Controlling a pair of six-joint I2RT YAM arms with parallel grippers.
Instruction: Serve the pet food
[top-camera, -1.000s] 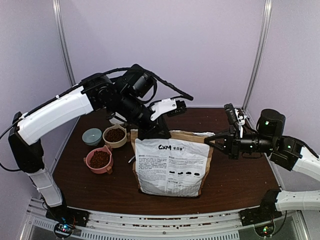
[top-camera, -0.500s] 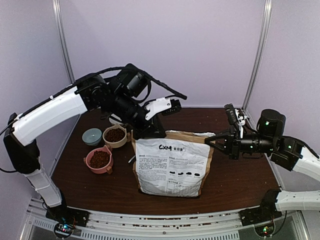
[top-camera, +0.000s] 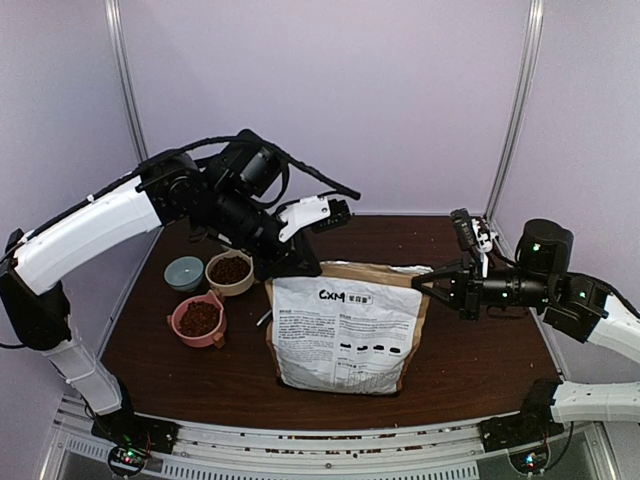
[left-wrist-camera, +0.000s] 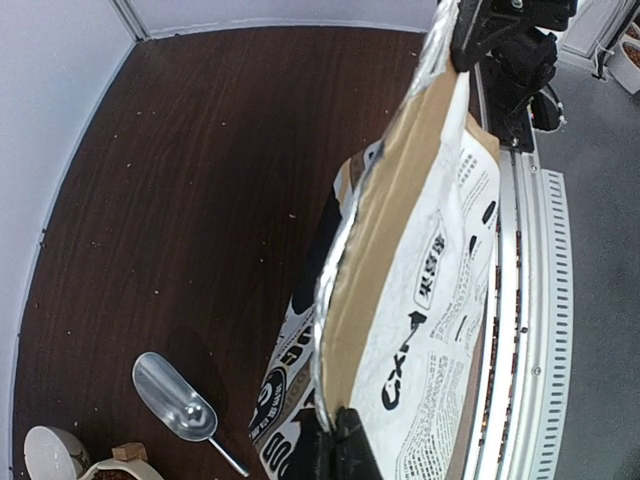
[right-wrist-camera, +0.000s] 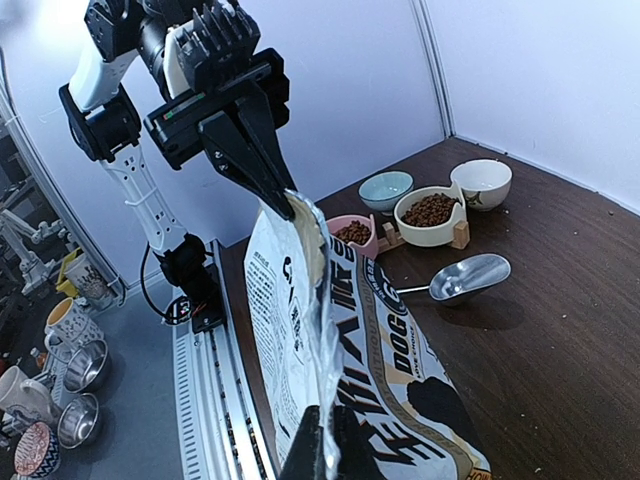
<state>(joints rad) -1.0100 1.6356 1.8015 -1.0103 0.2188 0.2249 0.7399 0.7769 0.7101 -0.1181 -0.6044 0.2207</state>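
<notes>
The printed foil bag (top-camera: 345, 335) stands upright mid-table, its top edge pulled taut between both grippers. My left gripper (top-camera: 287, 268) is shut on the bag's top left corner; in the left wrist view its gripper (left-wrist-camera: 335, 428) pinches the foil edge of the bag (left-wrist-camera: 430, 300). My right gripper (top-camera: 425, 284) is shut on the top right corner, and the right wrist view shows that gripper (right-wrist-camera: 328, 428) clamping the seam of the bag (right-wrist-camera: 285, 320). Pet food (top-camera: 198, 318) fills a pink bowl, and more pet food (top-camera: 230, 270) lies in a cream bowl.
A blue-grey bowl (top-camera: 184, 270) sits left of the cream bowl (right-wrist-camera: 430, 228), and a white bowl (right-wrist-camera: 481, 180) sits behind. A metal scoop (left-wrist-camera: 178, 398) lies on the table behind the bag, seen as the scoop (right-wrist-camera: 465, 278) too. Loose crumbs dot the brown table (left-wrist-camera: 200, 180).
My left arm has drawn slightly left and back while sliding along the bag's top edge toward its left corner. The right arm and the bag's body have stayed in place.
</notes>
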